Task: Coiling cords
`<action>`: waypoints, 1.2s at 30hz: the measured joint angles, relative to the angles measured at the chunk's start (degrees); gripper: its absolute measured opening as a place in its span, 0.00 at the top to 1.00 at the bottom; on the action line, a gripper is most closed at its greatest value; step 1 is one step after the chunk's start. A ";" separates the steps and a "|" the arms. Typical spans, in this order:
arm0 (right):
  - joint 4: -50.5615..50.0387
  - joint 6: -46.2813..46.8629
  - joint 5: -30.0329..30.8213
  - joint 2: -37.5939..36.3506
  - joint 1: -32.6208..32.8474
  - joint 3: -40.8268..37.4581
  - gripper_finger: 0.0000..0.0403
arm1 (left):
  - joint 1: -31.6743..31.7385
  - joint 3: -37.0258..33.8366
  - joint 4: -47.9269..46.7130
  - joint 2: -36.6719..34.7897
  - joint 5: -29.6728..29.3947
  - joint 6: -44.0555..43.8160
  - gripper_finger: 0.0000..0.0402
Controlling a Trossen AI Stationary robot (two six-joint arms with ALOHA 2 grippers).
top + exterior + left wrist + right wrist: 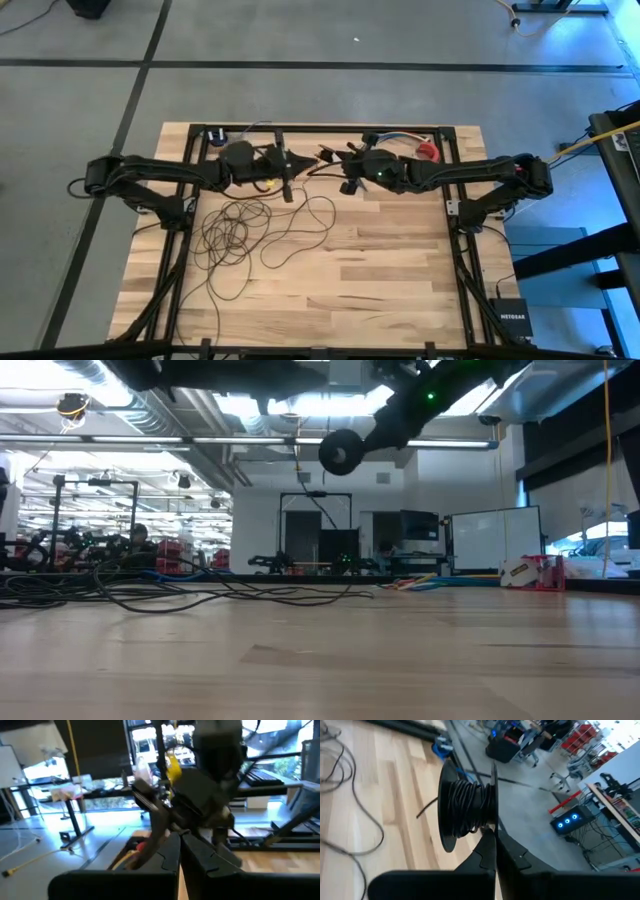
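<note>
1. Two grippers meet above the far middle of the table (380, 270). The left gripper (276, 172) and the right gripper (347, 184) both have their fingers pressed fully together.
2. Between them hangs a black spool (286, 172), lifted clear of the wood. Dark wire is wound on its core (465, 805), and the right gripper's closed tips (489, 834) sit right against its rim. The right gripper bears the spool.
3. Most of the cords (235, 228) lie unwound as loose, overlapping loops on the left half of the table, toward the near edge from the grippers, nearer the left arm. One short loose end sticks out from the raised spool (341, 450) and stops in the air.
4. Judged from this, many turns are already wound on the spool. Coiling the pile depends on drawing cord from it without snagging the crossed loops.
5. Pale wood planks form the surface. Beyond stands a bright workshop with shelving and a whiteboard.
</note>
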 joint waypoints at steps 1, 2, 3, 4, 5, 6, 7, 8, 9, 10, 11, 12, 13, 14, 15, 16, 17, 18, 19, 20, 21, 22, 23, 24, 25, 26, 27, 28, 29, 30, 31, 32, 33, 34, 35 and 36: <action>1.05 -0.02 0.04 0.00 0.00 0.00 1.00 | -0.27 0.02 1.01 1.00 0.00 0.12 1.00; 2.02 -0.04 0.11 0.00 0.00 0.00 1.00 | -0.47 0.23 1.92 1.98 0.01 0.15 1.00; 2.92 -0.04 0.15 0.00 0.00 0.00 1.00 | -0.62 0.69 2.31 2.99 0.04 0.00 1.00; 4.08 -0.06 0.15 0.00 0.00 -0.02 1.00 | -0.94 1.18 2.94 4.01 0.04 -0.05 1.00; 5.33 -0.06 -0.08 0.02 0.00 -0.02 1.00 | -1.27 1.76 3.64 5.12 0.02 0.04 1.00; 6.30 -0.06 -0.52 0.02 0.00 -0.02 1.00 | -1.58 2.50 3.64 6.27 0.00 0.32 1.00; 7.10 -0.07 -1.13 0.02 -0.02 -0.02 1.00 | -1.93 3.33 3.58 7.51 0.00 0.54 1.00; 7.84 -0.10 -1.27 0.04 -0.02 -0.02 1.00 | -2.25 4.15 3.59 8.62 0.00 0.79 1.00; 8.52 -0.10 -1.37 0.04 0.00 -0.02 1.00 | -2.51 4.81 3.25 9.70 0.00 1.14 1.00; 9.08 -0.21 -1.53 0.04 0.01 -0.02 1.00 | -2.74 5.49 2.74 10.81 -0.02 1.70 1.00; 9.59 -0.40 -1.61 0.04 0.02 -0.02 1.00 | -2.96 6.10 2.51 11.81 0.00 2.09 1.00; 9.99 -0.54 -1.63 0.04 0.02 0.01 1.00 | -3.07 6.50 2.02 12.61 0.00 2.57 1.00; 10.04 -0.59 -1.60 0.04 0.01 0.13 1.00 | -3.18 6.72 1.07 13.42 0.00 3.28 1.00; 10.04 -0.61 -1.59 0.04 0.00 0.38 1.00 | -3.30 6.90 0.13 14.10 -0.11 3.62 1.00; 9.99 -0.65 -1.52 -0.05 0.00 0.57 1.00 | -3.30 6.95 -0.58 14.78 -0.89 3.90 1.00; 9.78 -0.69 -1.70 -0.19 0.00 0.70 1.00 | -3.25 6.95 -1.00 15.31 -2.01 4.09 1.00; 9.83 -0.69 -2.27 -0.30 0.00 1.04 1.00 | -3.23 6.95 -1.62 15.63 -3.33 4.42 1.00; 9.96 -0.72 -2.49 -0.67 0.00 1.22 1.00 | -3.17 6.99 -2.53 15.83 -4.76 4.96 1.00; 9.90 -0.79 -2.64 -1.12 0.00 1.22 1.00 | -3.13 6.99 -3.03 15.98 -6.11 5.50 1.00; 10.11 -0.83 -2.85 -1.63 0.01 1.22 1.00 | -3.13 7.02 -3.15 16.18 -7.54 6.28 1.00; 10.11 -0.84 -3.17 -2.15 0.02 1.22 1.00 | -3.13 7.10 -3.29 16.31 -8.54 6.54 1.00; 10.11 -0.87 -3.61 -2.57 0.02 1.22 1.00 | -3.13 7.10 -3.57 16.33 -8.96 6.83 1.00; 10.13 -0.86 -4.03 -2.98 0.05 1.22 1.00 | -3.00 7.11 -3.65 16.30 -9.05 7.15 1.00; 10.23 -0.80 -4.27 -3.36 0.10 1.22 1.00 | -2.81 7.15 -3.68 16.26 -9.06 7.47 1.00; 10.56 -0.74 -4.69 -3.75 0.11 1.22 1.00 | -2.55 7.15 -3.67 16.26 -9.07 7.39 1.00; 10.94 -0.60 -5.30 -4.05 0.11 1.22 1.00 | -2.28 7.17 -3.48 16.26 -9.07 6.60 1.00; 11.57 -0.43 -5.65 -4.13 0.11 1.22 1.00 | -2.10 7.17 -2.93 16.26 -9.05 5.99 1.00; 11.90 -0.28 -5.82 -4.13 0.12 1.22 1.00 | -1.99 7.17 -2.13 16.26 -9.03 5.05 1.00; 12.14 -0.07 -6.20 -4.08 0.11 1.22 1.00 | -1.95 7.14 -1.24 16.26 -9.01 4.68 1.00; 12.63 0.24 -6.52 -3.84 0.11 1.22 1.00 | -1.98 7.09 -0.07 16.28 -8.64 4.50 1.00; 13.00 0.54 -6.86 -3.70 0.10 1.25 1.00 | -2.16 7.08 1.28 16.37 -7.65 4.45 1.00; 13.05 0.78 -7.18 -3.63 0.01 1.25 1.00 | -2.34 7.05 2.76 16.37 -6.40 4.24 1.00; 13.21 0.87 -7.20 -3.37 -0.01 1.34 1.00 | -2.62 6.98 4.46 16.39 -5.13 3.84 1.00; 13.73 0.91 -7.19 -3.16 0.00 1.46 1.00 | -2.83 6.97 6.00 16.39 -4.44 3.53 1.00; 13.82 0.94 -7.14 -3.13 0.00 1.49 1.00 | -3.10 6.94 7.39 16.39 -4.35 3.42 1.00; 13.89 0.97 -7.17 -3.15 0.00 1.52 1.00 | -3.33 6.91 8.69 16.40 -4.21 3.67 1.00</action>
